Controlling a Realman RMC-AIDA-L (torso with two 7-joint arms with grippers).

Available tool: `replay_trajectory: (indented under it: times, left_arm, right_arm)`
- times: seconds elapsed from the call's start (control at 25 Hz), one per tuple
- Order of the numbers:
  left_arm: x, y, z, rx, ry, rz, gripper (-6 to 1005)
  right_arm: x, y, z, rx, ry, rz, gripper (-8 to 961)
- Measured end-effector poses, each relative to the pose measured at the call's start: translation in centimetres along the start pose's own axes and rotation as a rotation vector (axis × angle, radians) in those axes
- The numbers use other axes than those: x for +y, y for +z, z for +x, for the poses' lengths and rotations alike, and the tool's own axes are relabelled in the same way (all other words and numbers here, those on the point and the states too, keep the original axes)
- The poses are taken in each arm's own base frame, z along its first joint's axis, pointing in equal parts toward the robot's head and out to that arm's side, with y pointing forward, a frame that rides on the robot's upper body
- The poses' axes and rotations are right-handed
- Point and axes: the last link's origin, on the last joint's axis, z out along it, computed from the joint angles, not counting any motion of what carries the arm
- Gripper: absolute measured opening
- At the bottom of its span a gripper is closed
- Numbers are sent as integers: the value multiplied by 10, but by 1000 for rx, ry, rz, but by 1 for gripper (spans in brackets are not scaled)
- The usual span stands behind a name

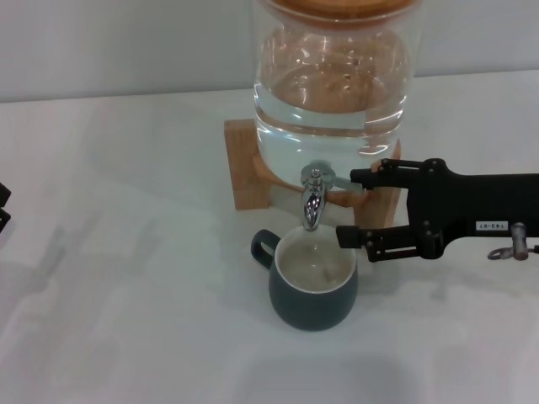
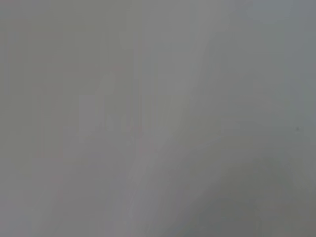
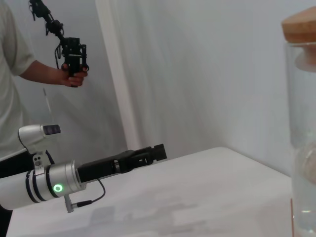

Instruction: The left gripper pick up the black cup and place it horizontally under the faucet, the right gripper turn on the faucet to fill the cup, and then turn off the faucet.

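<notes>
The black cup stands upright on the white table right under the faucet, its handle toward the left. Its cream inside looks wet, with some water in it. My right gripper reaches in from the right, open. Its upper finger lies against the faucet's thin lever; its lower finger is beside the cup's rim. My left gripper is drawn back far to the left above the table and is empty; only a black sliver of it shows in the head view. The left wrist view shows only blank surface.
The large glass dispenser, holding water, sits on a wooden stand behind the cup; it also shows in the right wrist view. A person stands beyond the table's far left holding a hand-held device.
</notes>
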Motion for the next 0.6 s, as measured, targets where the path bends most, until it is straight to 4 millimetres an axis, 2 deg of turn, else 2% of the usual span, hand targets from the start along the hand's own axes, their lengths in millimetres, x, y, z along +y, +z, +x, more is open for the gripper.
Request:
replay_trajectory:
  times: [0.6]
  left_arm:
    - [0, 1, 0, -4, 0, 1, 787]
  right_arm:
    - [8, 7, 1, 12, -14, -49, 836]
